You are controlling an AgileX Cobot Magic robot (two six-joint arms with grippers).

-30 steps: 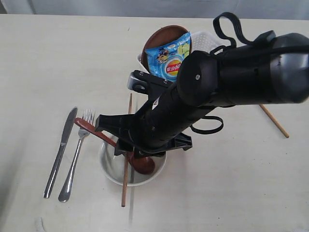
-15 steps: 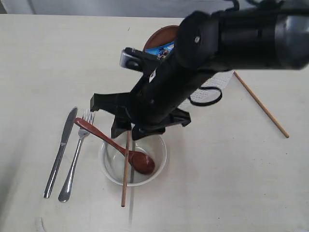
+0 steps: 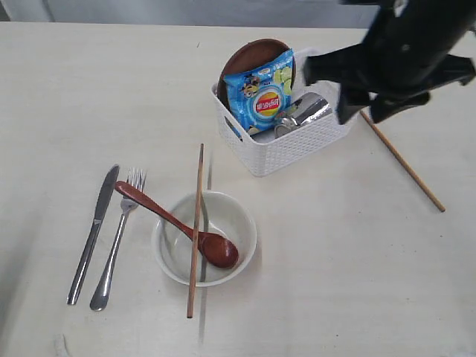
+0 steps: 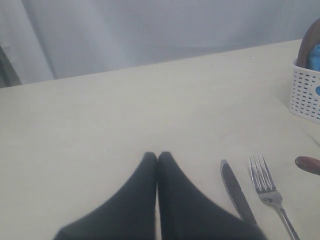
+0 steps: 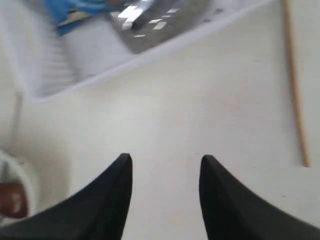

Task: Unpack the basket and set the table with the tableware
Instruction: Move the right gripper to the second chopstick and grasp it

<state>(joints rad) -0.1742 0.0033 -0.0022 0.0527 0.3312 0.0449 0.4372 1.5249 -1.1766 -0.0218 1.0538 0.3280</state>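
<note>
basket (image 3: 290, 149) sits near table (image 3: 89, 89) edge (right pincer (image 5: 166, 158) spread).

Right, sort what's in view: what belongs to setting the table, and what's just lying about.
Job in hand: basket, with brown plate and steel cup inside; bowl, wooden spoon, knife, fork and chopsticks out on the table.

Lying about: blue chips packet, in the basket.
</note>
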